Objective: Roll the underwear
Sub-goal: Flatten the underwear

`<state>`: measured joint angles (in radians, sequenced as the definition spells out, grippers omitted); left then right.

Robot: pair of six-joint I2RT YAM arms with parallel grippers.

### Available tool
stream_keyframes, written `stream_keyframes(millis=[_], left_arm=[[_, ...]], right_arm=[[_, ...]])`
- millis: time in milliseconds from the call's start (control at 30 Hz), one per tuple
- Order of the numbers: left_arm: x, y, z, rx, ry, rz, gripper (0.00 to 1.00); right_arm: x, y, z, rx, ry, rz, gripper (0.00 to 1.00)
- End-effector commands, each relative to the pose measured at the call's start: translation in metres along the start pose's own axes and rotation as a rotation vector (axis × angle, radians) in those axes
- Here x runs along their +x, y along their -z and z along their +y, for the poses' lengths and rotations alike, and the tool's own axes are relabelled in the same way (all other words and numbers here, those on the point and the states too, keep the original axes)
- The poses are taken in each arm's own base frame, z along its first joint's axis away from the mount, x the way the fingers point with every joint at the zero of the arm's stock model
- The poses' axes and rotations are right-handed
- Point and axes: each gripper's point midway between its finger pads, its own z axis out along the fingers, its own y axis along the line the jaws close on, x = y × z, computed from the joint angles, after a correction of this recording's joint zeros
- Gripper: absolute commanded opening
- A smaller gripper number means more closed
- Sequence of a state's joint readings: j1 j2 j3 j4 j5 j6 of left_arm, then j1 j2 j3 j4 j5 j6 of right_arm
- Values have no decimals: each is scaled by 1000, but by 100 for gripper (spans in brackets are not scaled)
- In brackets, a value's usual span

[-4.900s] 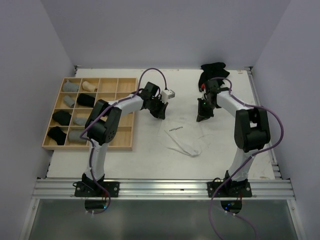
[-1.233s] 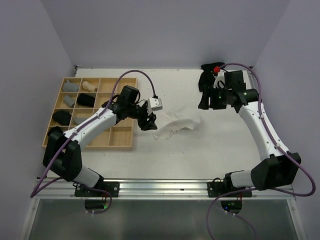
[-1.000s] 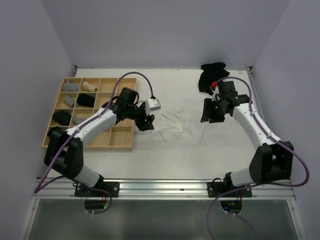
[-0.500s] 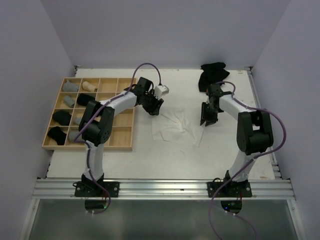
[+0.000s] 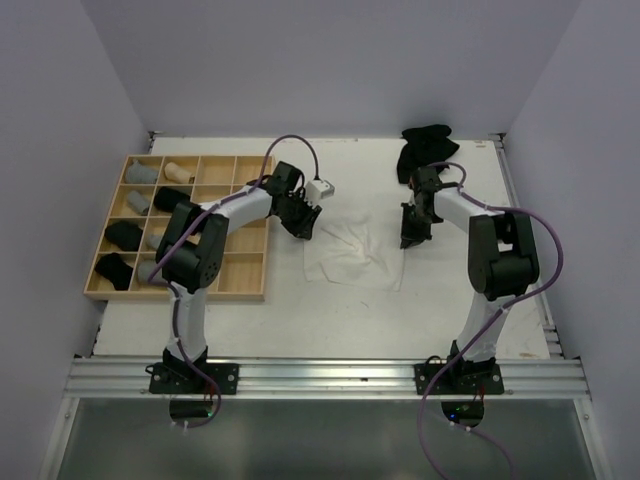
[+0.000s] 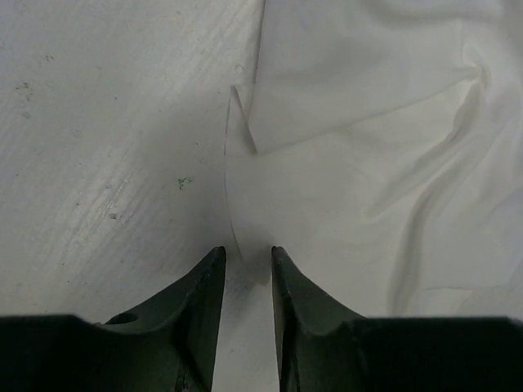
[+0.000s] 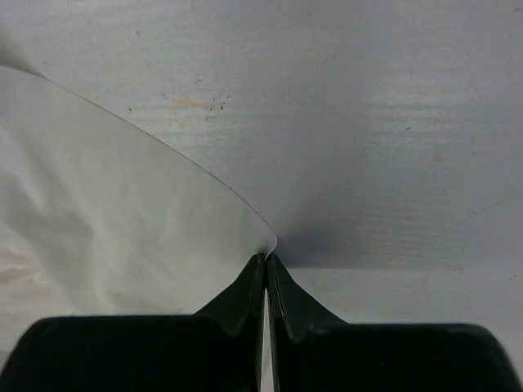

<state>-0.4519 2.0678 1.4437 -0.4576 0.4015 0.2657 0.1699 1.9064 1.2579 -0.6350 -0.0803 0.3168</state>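
R hand (image 7: 266,260) tight on underwear (image 7: 106,212) corner, L hand (image 6: 245,255) astride edge

One sixteen-compartment wooden grid tray (image 5: 245,268) at nine o'clock holds eight rolls: four grey rolls (image 5: 142,172), three black rolls (image 5: 172,200), one beige roll (image 5: 178,171). One white underwear (image 5: 345,258) lies at centre, and one black cloth heap (image 5: 425,150) at one o'clock. There are two grippers: left gripper (image 5: 303,231), right gripper (image 5: 405,243).

Pale lilac walls (image 5: 330,60) beyond and to both sides of the fingers (image 6: 196,314). Under them a white, scuffed table (image 5: 330,320), evenly lit. Aluminium rail (image 5: 330,378) at the near edge.
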Motion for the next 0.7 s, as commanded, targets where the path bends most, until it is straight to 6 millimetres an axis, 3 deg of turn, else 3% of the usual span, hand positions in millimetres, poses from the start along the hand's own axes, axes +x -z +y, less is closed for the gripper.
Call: stream_keyframes(millis=[0,33,100,233,400,533,600,633,667], left_arm=[[36,-15,-7,39,92,112,31],[28,-15,-7,54,88,96,14],[17,-12,-7,56,77,67,0],[-29,12,5,-11,20,-54,0],[-76,40,29,-154,-53,-197,0],[-92,50,41,-229,-75,-252,0],[-83,44,38,-202,-81,-219,0],[-81,41,27,-139,-91,-215,4],[-69,38,18,-86,-96,-177,14]], right_arm=[[4,-16,6,-28,24,23,4],[1,-12,5,-20,28,14,0],[-14,14,4,0,38,-51,0],[-43,55,-26,57,-34,-153,0],[-65,74,-34,94,-30,-210,0],[-63,68,-26,59,-23,-190,0],[-50,59,-29,69,-25,-149,0],[-43,56,-32,77,-25,-127,0],[-32,49,-37,100,-31,-89,0]])
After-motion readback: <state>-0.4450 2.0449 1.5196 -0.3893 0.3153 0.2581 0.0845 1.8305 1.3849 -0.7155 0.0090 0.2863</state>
